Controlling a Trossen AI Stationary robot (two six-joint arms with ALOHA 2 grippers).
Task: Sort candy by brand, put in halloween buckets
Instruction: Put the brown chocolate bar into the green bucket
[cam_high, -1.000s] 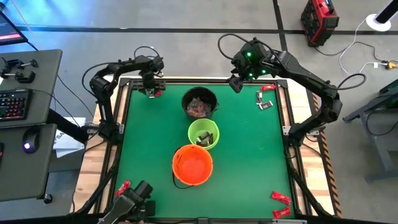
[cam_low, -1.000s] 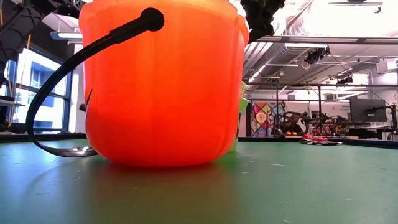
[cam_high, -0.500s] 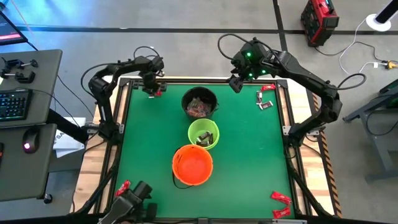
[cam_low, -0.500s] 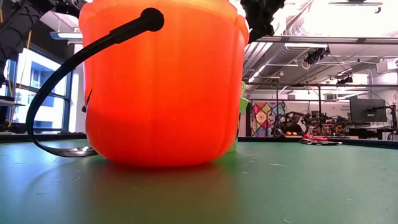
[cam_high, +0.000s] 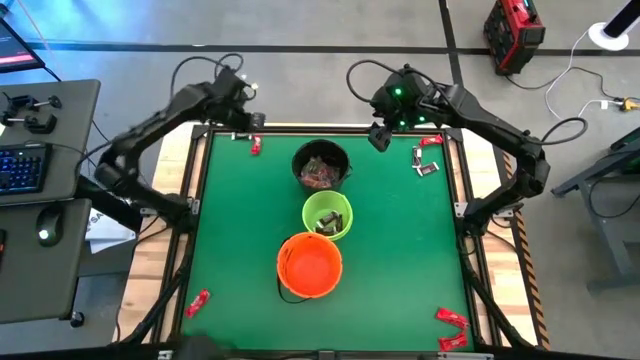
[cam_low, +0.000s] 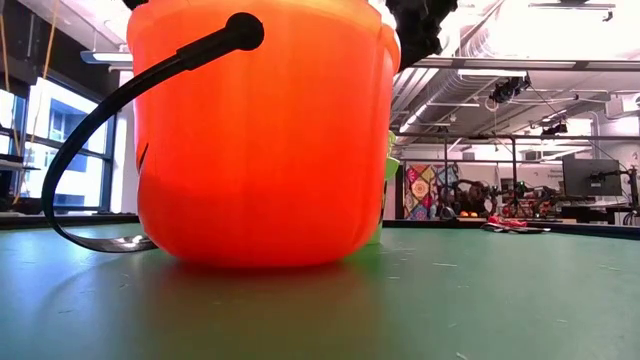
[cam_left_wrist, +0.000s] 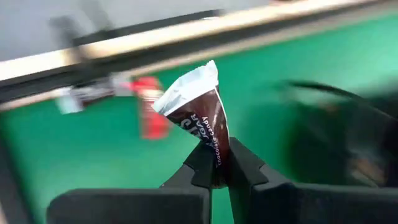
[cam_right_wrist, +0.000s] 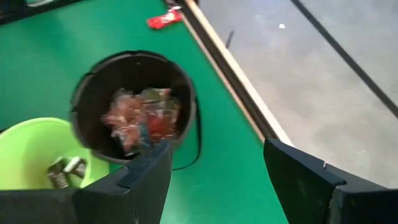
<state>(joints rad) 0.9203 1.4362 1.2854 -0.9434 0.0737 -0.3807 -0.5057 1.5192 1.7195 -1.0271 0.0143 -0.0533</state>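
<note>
— Candy in a dark brown wrapper (cam_left_wrist: 198, 121): where is it?
— The left pincer (cam_left_wrist: 214, 177) pinches it by its lower end, above the far left corner of the green worktop (cam_high: 400, 250). One red candy (cam_high: 256, 146) lies just beside on the worktop.
— And the right pincer (cam_high: 380, 136)?
— Spread and holding nothing, near the black bucket (cam_high: 321, 165). The black bucket, green bucket (cam_high: 327, 215) and orange bucket (cam_high: 310, 265) stand in a row down the middle.
</note>
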